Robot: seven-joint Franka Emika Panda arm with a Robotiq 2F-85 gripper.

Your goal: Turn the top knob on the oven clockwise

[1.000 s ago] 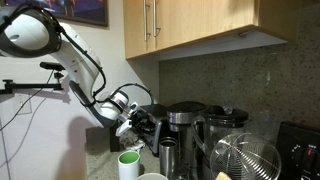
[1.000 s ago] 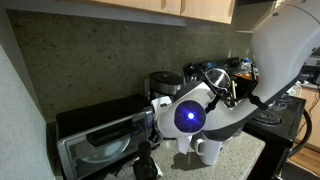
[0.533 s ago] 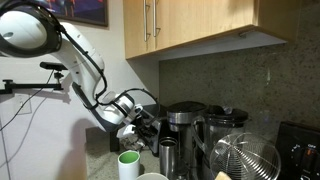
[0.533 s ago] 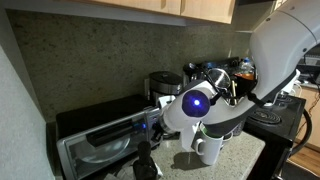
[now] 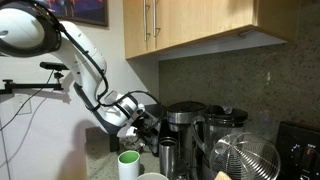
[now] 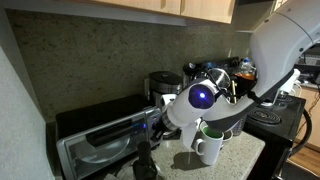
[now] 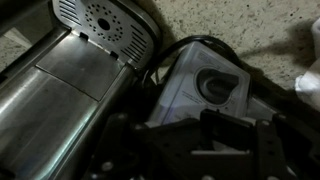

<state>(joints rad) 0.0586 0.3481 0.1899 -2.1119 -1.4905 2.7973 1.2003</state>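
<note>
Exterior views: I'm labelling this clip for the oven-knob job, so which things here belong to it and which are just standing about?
Belongs to the job:
oven
end effector

Just standing about:
coffee maker
white mug
wire basket
black appliance

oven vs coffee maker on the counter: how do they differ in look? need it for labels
Shape: in an exterior view the oven is a low, wide box. The coffee maker is narrower, rounded and rises higher.
Front: the oven has a see-through glass door, while the coffee maker shows a black-and-steel body with no window.
Shared: both are dark with silver metal and stand against the speckled backsplash.
</note>
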